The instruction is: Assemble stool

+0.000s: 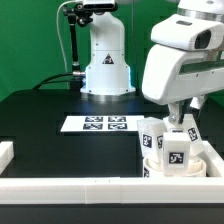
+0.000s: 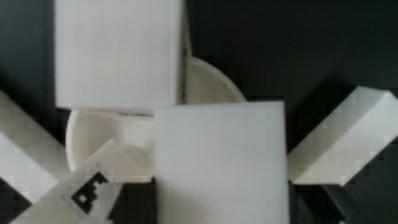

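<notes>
White plastic, well along: round seat [image 1: 172,168] by the front rail [image 1: 110,188] at the exterior view's right, several legs [image 1: 176,150] standing on it, gripper [image 1: 181,118] low among them (jaws partly open, most likely holding a leg).

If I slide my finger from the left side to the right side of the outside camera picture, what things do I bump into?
Short white border rail at the left edge → flat white marker board with black square tags → small white plastic stool with blocky tagged legs, with the robot's gripper right above it.
</notes>
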Controlling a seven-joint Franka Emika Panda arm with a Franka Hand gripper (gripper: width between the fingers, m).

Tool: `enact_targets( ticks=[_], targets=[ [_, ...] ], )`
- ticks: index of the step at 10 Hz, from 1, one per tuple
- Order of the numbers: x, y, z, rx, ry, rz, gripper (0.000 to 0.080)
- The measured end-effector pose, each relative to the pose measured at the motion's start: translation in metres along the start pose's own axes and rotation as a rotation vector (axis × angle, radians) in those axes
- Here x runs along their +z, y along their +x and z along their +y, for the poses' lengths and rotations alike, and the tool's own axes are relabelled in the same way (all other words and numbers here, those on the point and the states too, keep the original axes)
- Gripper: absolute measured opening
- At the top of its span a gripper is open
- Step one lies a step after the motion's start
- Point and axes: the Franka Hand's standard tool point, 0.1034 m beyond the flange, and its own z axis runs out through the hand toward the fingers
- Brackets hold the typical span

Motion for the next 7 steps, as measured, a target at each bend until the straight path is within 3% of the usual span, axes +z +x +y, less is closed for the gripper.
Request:
enact_targets(
  ticks=[2,3,7],
  targets=[
    [-0.0013,0.0061,-0.0023,0.221,0.011,-0.026,0.0340],
    [-0.0017,0.0071,-0.0035,0.348,0.032,-0.039,0.0340],
    [-0.0013,0.0093,-0.0021,0.562,0.030,-0.032,0.0340]
  ],
)
